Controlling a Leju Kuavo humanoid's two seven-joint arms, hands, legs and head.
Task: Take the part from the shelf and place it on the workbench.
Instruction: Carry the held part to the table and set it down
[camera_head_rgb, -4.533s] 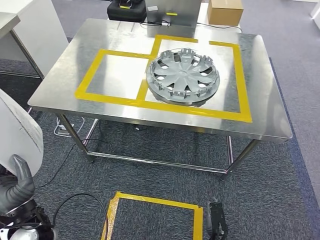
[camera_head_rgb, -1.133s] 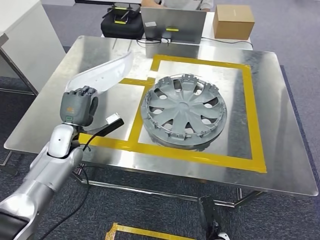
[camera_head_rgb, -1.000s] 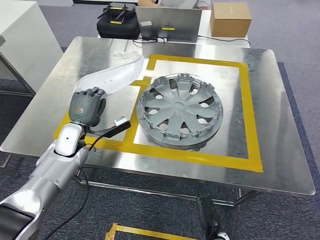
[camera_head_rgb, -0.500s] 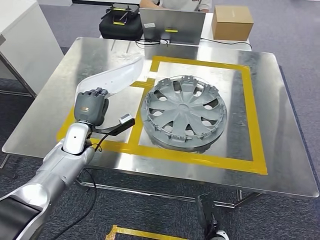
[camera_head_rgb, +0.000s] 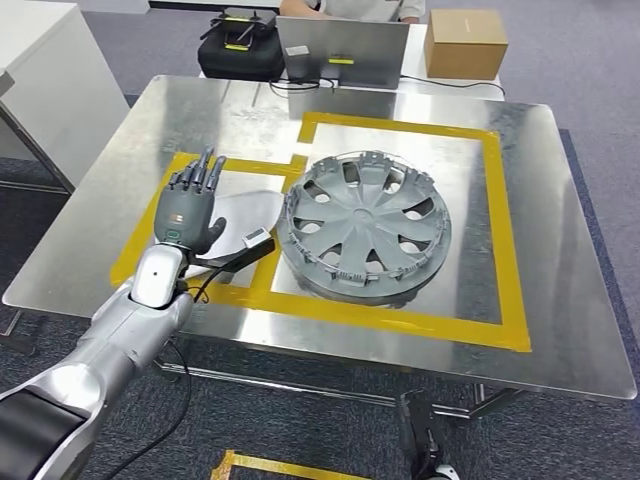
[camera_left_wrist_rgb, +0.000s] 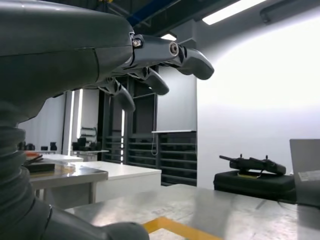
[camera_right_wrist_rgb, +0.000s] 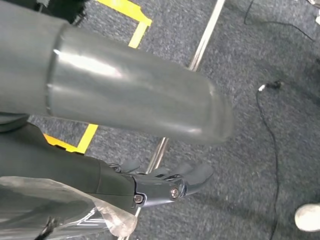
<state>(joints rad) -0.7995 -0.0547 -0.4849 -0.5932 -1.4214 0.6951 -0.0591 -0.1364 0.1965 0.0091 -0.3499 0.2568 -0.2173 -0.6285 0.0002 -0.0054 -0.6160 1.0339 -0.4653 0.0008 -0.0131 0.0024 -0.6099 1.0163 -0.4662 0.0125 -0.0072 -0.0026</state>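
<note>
Head view: left hand (camera_head_rgb: 187, 211) spread over pale part (camera_head_rgb: 255, 210) on workbench (camera_head_rgb: 562, 300), nothing held.
Part lies flat inside the left yellow tape square (camera_head_rgb: 143, 238), just beside the grey hubcap (camera_head_rgb: 364, 222); can't tell if they touch. The hand hides its near end, fingers straight and apart, pointing away from the robot. Left wrist view agrees: fingers (camera_left_wrist_rgb: 188, 59) stretched out, nothing between them. Part looks like thin whitish plastic, curved shell, so prob. light, a bit flexy, smooth and slippery on steel; could skid if nudged. Best hold, my guess: wrap around a long edge near mid-length, not the thin tip, w/ modest squeeze so it doesn't bend. Looks placed already. Right hand (camera_right_wrist_rgb: 162, 186) hangs by the floor, fingers look loosely out, but can't tell if it holds anything.
</note>
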